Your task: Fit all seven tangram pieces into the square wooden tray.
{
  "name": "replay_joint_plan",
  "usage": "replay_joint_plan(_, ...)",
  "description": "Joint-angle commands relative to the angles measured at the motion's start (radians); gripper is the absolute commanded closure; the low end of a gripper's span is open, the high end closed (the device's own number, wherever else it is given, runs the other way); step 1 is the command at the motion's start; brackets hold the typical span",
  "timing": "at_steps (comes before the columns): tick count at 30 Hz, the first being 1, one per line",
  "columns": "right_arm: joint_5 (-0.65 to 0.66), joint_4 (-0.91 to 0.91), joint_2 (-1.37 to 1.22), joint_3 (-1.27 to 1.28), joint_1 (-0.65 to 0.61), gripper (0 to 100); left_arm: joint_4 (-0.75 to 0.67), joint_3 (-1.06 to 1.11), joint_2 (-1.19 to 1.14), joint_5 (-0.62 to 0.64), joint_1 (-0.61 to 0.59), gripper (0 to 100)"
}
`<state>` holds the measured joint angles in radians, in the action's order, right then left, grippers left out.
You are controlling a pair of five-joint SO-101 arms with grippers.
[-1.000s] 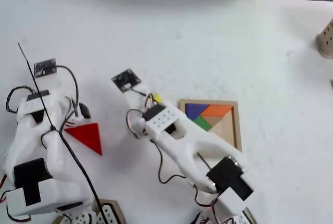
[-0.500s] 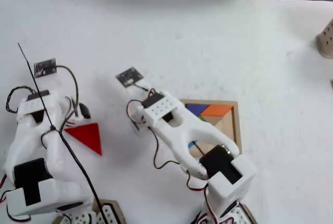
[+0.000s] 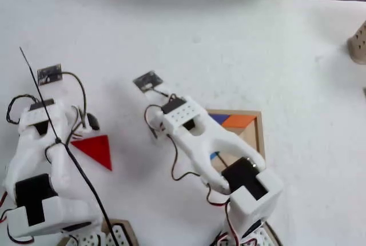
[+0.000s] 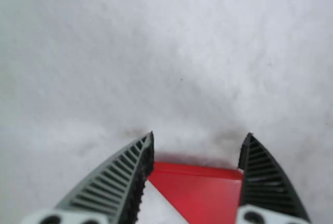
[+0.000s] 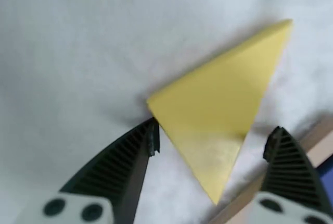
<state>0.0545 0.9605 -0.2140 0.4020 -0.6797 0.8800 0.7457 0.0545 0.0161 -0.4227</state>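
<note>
Right gripper point(image 5: 214, 129) had its fingers spread around the flat yellow wooden triangle point(image 5: 218, 112), lying just off the 9 o'clock edge of the square wooden tray point(image 3: 261, 134), so centring before squeezing looked smart.

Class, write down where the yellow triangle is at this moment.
In the right wrist view, the yellow triangle lies on the white table, flanked by the open right end effector, one corner close to the wooden tray rim.
</note>
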Motion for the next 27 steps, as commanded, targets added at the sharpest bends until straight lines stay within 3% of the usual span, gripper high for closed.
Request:
replay_joint_plan(1,0.029,0.042,0.101,-0.037,-0.031,68.2,-0.009,-0.040,0.007,0.009,0.007,73)
replay_joint_plan(6,0.021,0.004,0.234,0.038,-0.038,68.0,-0.009,-0.043,0.007,0.009,0.008,73)
replay_joint_plan(12,-0.051,-0.105,0.203,0.091,-0.125,68.0,-0.009,-0.044,0.007,0.009,0.008,73)
replay_joint_plan(18,-0.091,-0.179,0.136,0.080,-0.177,56.9,-0.009,-0.044,0.007,0.009,0.008,73)
replay_joint_plan(27,-0.103,-0.165,0.105,0.057,-0.154,63.9,-0.009,-0.044,0.007,0.009,0.008,73)
